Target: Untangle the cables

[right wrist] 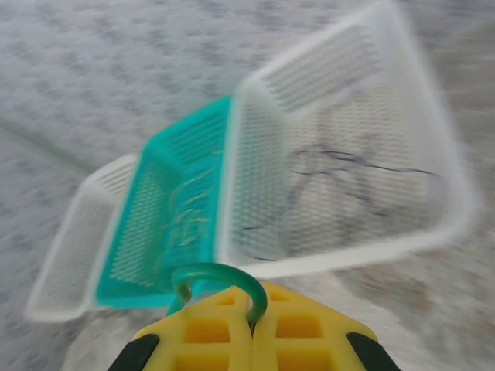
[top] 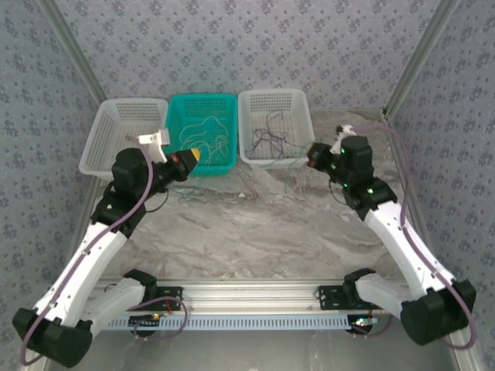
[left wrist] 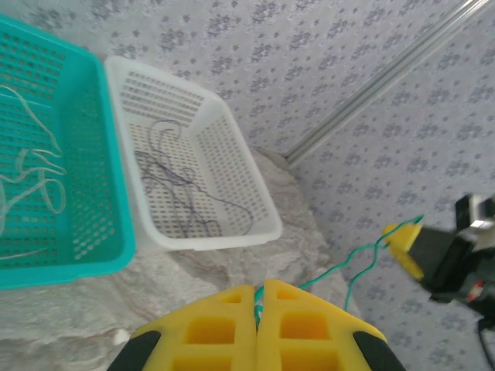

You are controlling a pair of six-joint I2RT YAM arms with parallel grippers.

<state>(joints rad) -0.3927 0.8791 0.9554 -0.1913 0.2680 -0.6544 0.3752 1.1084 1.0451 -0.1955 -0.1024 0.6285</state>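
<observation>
Left pincer (top: 193, 157), seen from above, hangs just in front of the teal basket (top: 203, 97) with its jaws pressed together. The right pincer (top: 312, 157) hangs off to that basket's right, its jaws together as well. A pale cable (top: 203, 135) lies in loose curls inside the teal basket. A dark cable (top: 271, 141) lies in the white basket (top: 274, 93) that touches the teal basket's right side. A second white basket (top: 116, 104) stands at its left, and all three rest on the marbled bench (top: 255, 232).

From the left wrist, the left pincer's yellow fingers (left wrist: 216, 328) are closed on the green cable (left wrist: 363, 251). It runs in waves through the air, right of the teal basket, across to the right pincer.

From the right wrist the picture is blurred. The right pincer (right wrist: 251, 305) is closed, pinching a loop of the green cable near the white basket with the dark cable.
</observation>
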